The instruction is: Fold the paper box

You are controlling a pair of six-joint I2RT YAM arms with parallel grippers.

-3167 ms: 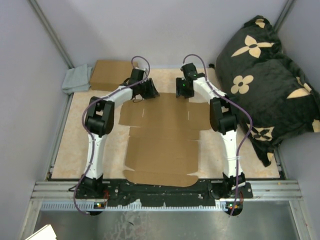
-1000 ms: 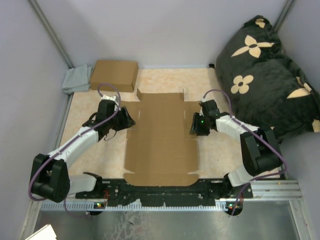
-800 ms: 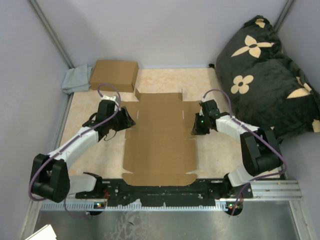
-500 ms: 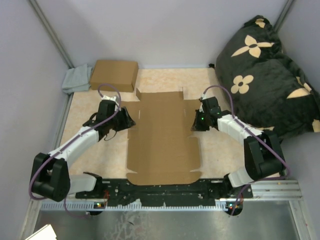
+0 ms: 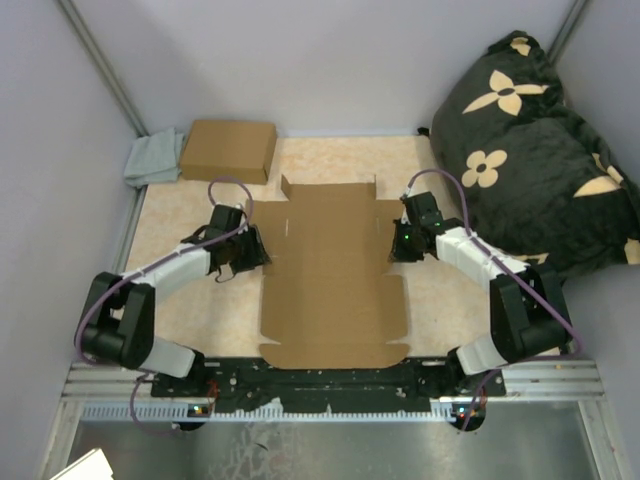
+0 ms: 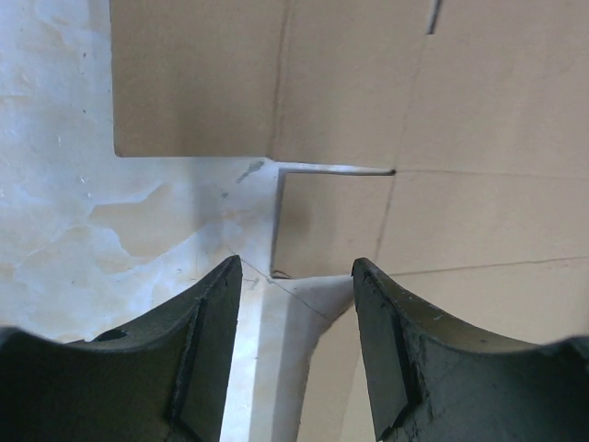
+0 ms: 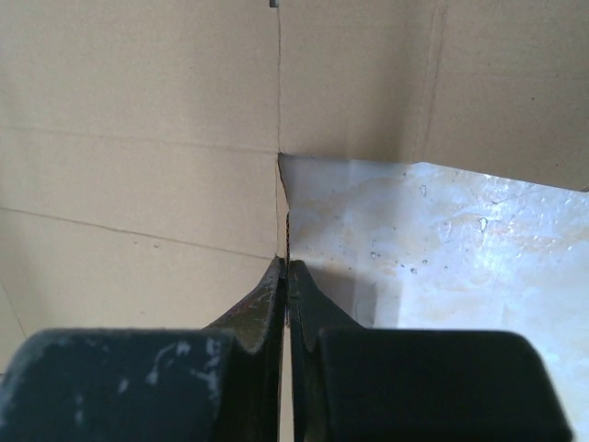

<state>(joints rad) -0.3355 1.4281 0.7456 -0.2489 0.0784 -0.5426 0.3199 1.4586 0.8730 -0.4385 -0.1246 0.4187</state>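
Top view: the paper box (image 5: 335, 280) lies flat and unfolded on the table (image 5: 432, 305) between the grippers. It has slid slightly toward the right gripper (image 5: 399, 243) at its right edge.
Left wrist: the left gripper (image 6: 294, 276) is part open and empty, facing the box's left flap corner.
Right wrist: the jaws just snapped shut, apparently pinching the box's right flap edge. Flap folding probably starts now.

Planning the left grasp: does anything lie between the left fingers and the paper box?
Nothing visible does. The open left fingers face a flap edge of the paper box, with only table surface between.
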